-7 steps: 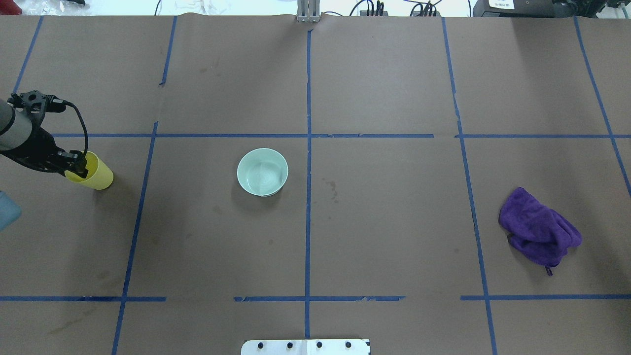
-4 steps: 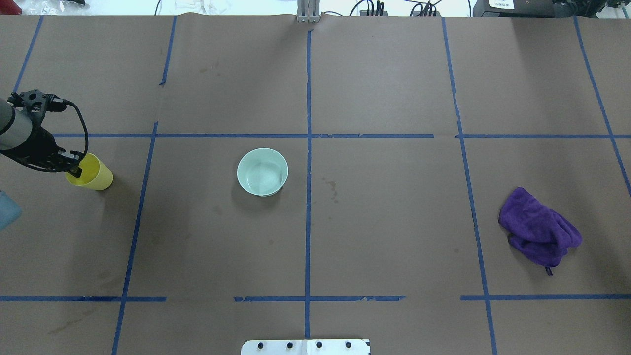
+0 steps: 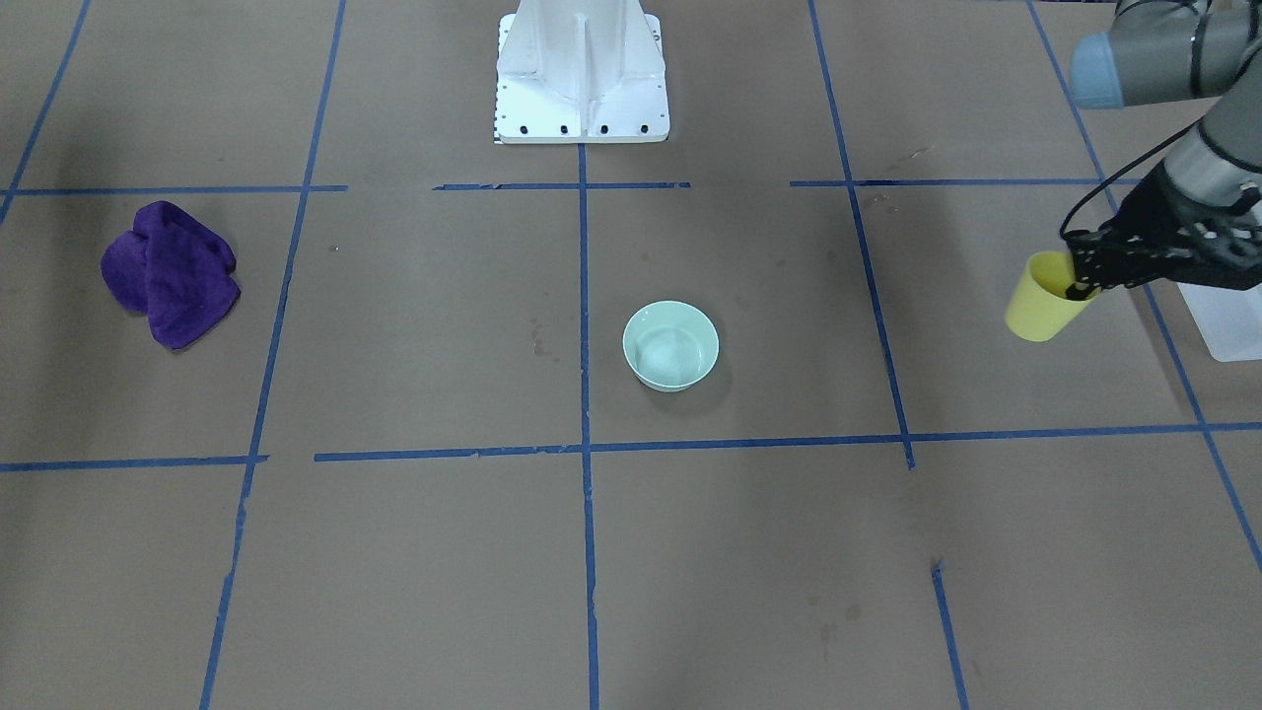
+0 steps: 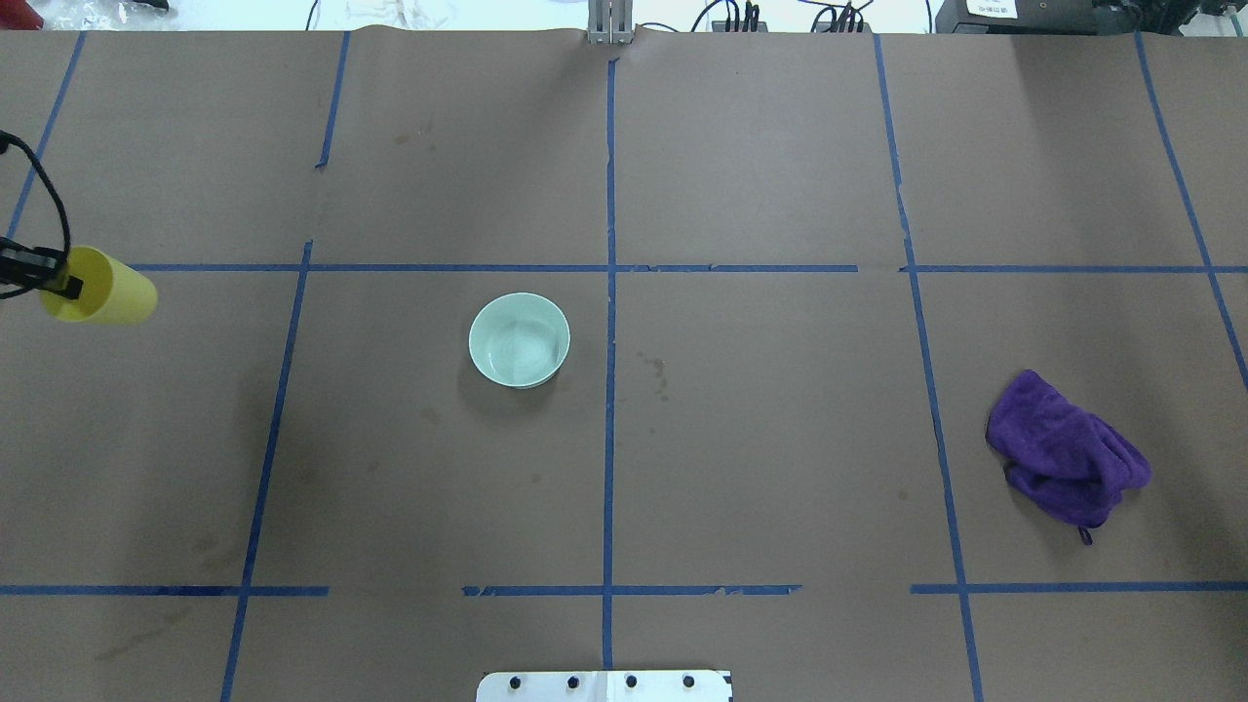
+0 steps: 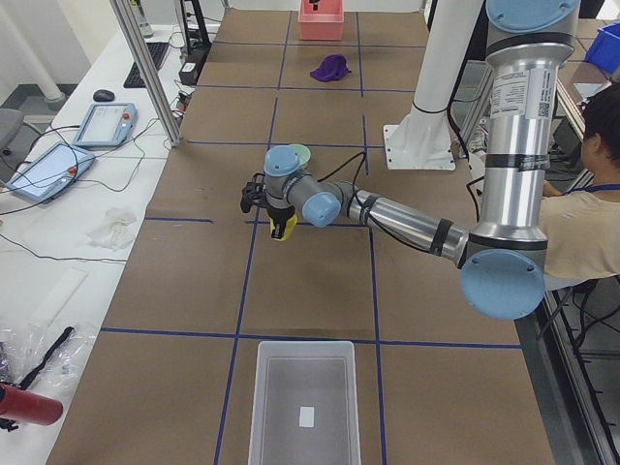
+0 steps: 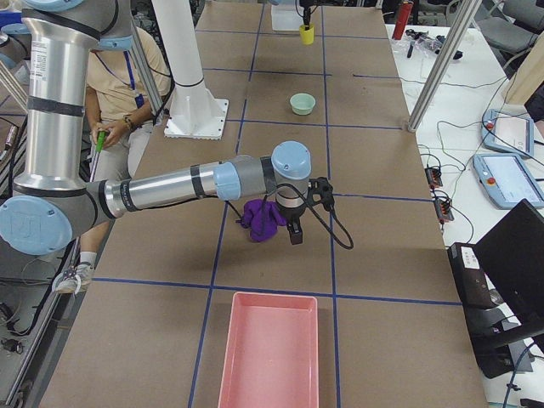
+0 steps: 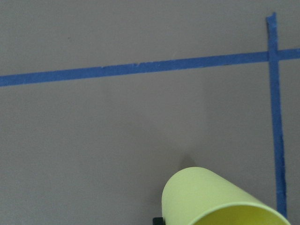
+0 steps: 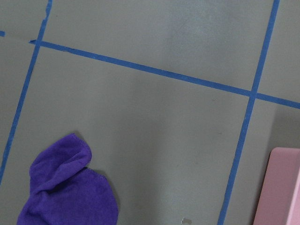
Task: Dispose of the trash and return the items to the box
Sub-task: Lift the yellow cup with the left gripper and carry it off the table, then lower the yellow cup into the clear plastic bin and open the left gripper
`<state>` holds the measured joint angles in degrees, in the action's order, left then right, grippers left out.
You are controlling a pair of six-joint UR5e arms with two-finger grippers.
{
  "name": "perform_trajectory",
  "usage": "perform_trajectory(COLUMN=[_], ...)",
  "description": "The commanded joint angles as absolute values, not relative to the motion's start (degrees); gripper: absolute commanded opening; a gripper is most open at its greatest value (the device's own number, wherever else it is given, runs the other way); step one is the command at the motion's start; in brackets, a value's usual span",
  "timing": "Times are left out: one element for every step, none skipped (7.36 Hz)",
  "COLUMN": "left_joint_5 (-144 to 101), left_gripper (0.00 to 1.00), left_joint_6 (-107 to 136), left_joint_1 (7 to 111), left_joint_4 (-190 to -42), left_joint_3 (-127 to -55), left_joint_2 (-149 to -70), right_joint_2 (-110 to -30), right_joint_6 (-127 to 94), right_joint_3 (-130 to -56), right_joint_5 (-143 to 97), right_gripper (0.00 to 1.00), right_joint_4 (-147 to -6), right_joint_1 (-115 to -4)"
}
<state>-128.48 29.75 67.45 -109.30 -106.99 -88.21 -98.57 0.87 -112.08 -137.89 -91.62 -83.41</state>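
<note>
The yellow tapered cup (image 4: 102, 290) is held tilted above the worktop (image 4: 780, 439). The translucent white box (image 5: 291, 387) is placed upright at the worktop's end.

A robotics lab: brown-papered table (image 4: 780, 439) gridded with blue tape (image 4: 609, 390), teach pendants (image 5: 102, 124), loose cables (image 4: 731, 15) alongside.

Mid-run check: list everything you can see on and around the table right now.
cup: one, yellow, tilted, held at its rim, near the table's left end
bowl: one, pale green, table centre
cloth: one, purple, crumpled, right side
bin: one, frosted white, left end
tray: one, pink, right end
pedestal: one, white, robot's base
person: one, beige shirt, beside the robot
left gripper: black, shut on cup rim
right gripper: black, above cloth; open or shut unclear
</note>
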Motion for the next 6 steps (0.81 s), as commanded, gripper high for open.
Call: perform_trajectory(left_joint_5=[-128.7,-128.3,-128.4,-128.6,-128.8,-128.8], left_gripper=[0.0,0.0,0.0,0.0,0.0,0.0], left_joint_6=[7.6,-4.4,-12.9,-15.1,-15.2,-14.8], left_joint_1=[78.1,85.7,90.3,91.1,91.1,91.1], left_joint_4=[-109.2,-109.3,-109.3,-109.3,-109.5,-109.9], left_joint_3=[-105.7,-98.8,-92.5,-88.9,-86.3,-84.7], left_joint_2=[-81.8,-82.0,-83.3,-83.1,-82.7,-82.9], right_joint_2=[-98.3,-98.4,-98.6,-98.7,-98.7,-98.7], right_joint_6=[1.5,0.9,0.4,0.4,0.3,0.3], right_joint_3=[-112.1,-112.0,-111.5,-111.3,-110.9,-110.8], right_joint_5=[-137.8,-137.6,-137.8,-138.0,-138.1,-138.1], right_gripper=[1.0,1.0,1.0,1.0,1.0,1.0], right_joint_4=[-91.4,-87.1,-86.1,-86.3,-86.3,-86.3], right_joint_1=[-83.3,-82.3,-82.1,-82.0,-82.0,-82.0])
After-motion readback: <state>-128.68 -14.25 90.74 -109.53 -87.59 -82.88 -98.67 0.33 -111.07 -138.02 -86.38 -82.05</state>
